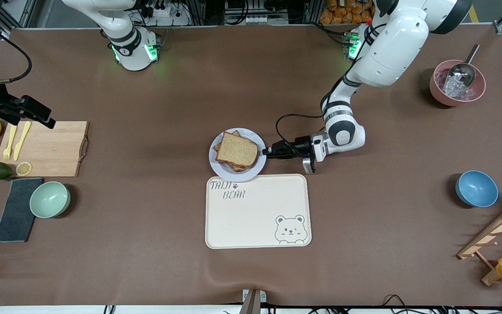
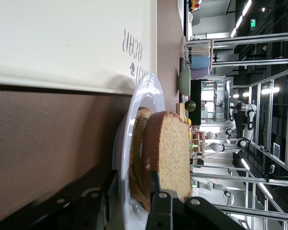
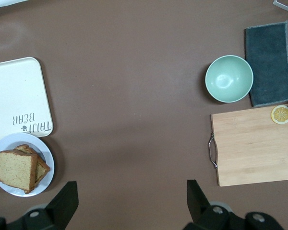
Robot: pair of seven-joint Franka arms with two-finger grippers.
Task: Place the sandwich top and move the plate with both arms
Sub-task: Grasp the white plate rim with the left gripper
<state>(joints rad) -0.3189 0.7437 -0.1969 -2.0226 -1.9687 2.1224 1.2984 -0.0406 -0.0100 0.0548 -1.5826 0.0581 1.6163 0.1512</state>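
The plate (image 1: 233, 176) sits mid-table, just farther from the front camera than the cream tray. On it is a stack of bread with the sandwich top (image 1: 237, 150) uppermost, lying flat. My left gripper (image 1: 267, 151) is low at the plate's rim on the side toward the left arm's end. In the left wrist view the left gripper (image 2: 132, 179) is only partly open and straddles the rim of the plate (image 2: 149, 96): one finger (image 2: 105, 191) is under it, the other (image 2: 156, 184) is over it against the sandwich top (image 2: 175, 148). My right gripper (image 1: 37, 114) waits wide open over bare table between the plate and the cutting board; it (image 3: 132, 196) holds nothing.
The bear tray (image 1: 257, 213) touches the plate's near edge. A wooden cutting board (image 1: 50, 148) with fork and knife, a green bowl (image 1: 49, 199) and a grey cloth (image 1: 15, 209) lie at the right arm's end. A blue bowl (image 1: 476, 188), a pink bowl (image 1: 457, 83) and a wooden rack (image 1: 499, 235) are at the left arm's end.
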